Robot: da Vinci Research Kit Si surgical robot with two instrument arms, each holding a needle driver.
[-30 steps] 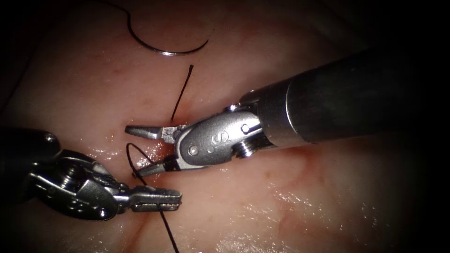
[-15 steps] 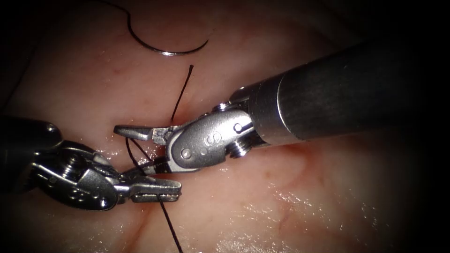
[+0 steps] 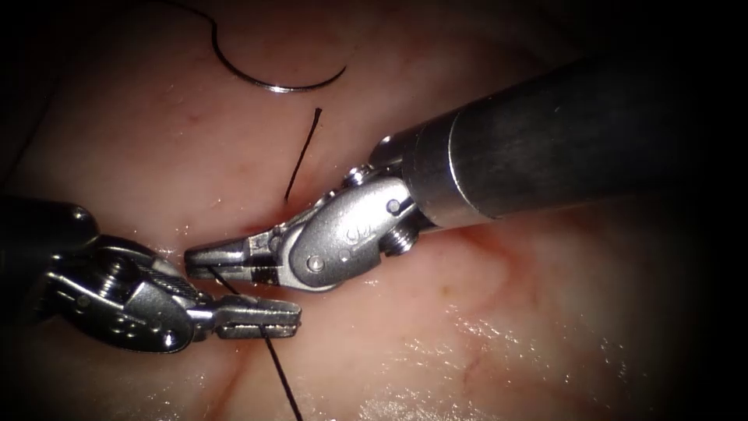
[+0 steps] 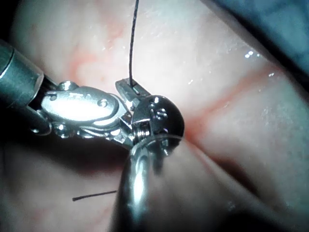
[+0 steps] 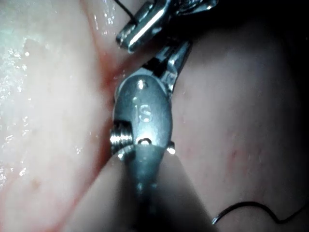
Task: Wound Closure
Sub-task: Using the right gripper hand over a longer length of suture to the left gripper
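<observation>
While the needle (image 3: 273,82) lies free on the tissue (image 3: 483,335) far from the cut, arc open upward, long axis left-right, left tool (image 3: 261,320) clamps the thread (image 3: 280,382); right tool (image 3: 226,261), gaping earlier, now closed on it.

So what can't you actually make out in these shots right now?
- Endoscope view: where the thread sits inside the left tool; its shut jaws cover it.
- Endoscope view: what the right tool has clamped on; the thread disappears at its shut jaws.
- Endoscope view: the thread's lower run, cut off by the picture's edge.
- Endoscope view: the needle on the tissue; its trailing end fades into shadow.
</observation>
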